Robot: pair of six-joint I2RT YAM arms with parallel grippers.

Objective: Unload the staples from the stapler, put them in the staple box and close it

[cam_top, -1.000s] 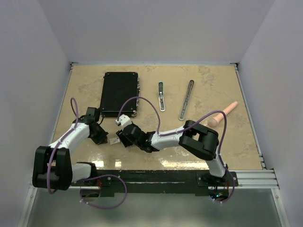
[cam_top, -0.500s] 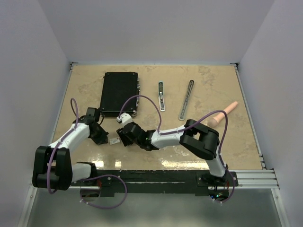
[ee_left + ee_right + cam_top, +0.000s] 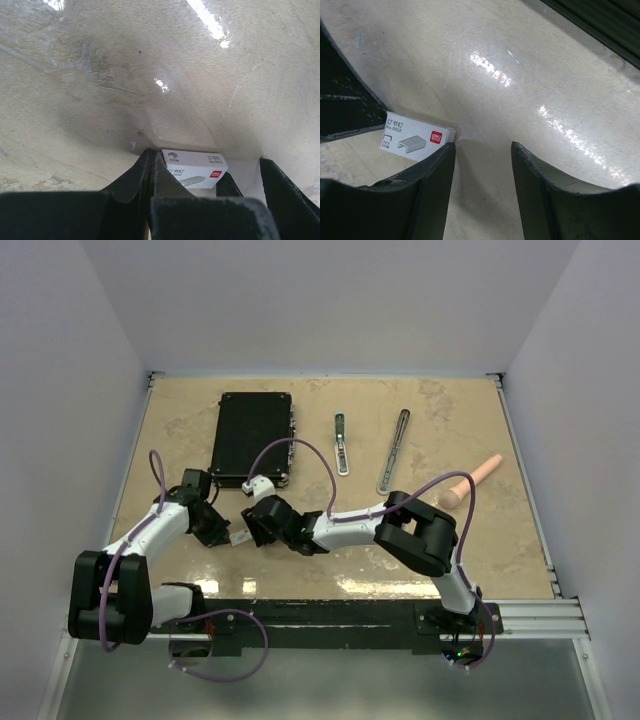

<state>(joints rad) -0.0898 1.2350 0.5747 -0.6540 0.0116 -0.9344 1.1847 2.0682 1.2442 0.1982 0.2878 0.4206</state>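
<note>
The stapler lies apart in two grey pieces at the back: a short dark-tipped bar and a longer loop-ended rail. No loose staples show in any view. My left gripper is shut low on the table at the front left. A small white staple box lies beside its jaws, against the fingers. My right gripper is open and faces it from the right. Its left finger touches the corner of the box, and nothing lies between its jaws.
A flat black case lies at the back left, just beyond both grippers. A pink cylinder lies at the right. The right arm stretches low across the front middle of the tan table. White walls close in three sides.
My right gripper has slid left, toward the left gripper, and now reaches the white box between them. The left gripper has barely moved. The stapler pieces have not moved.
</note>
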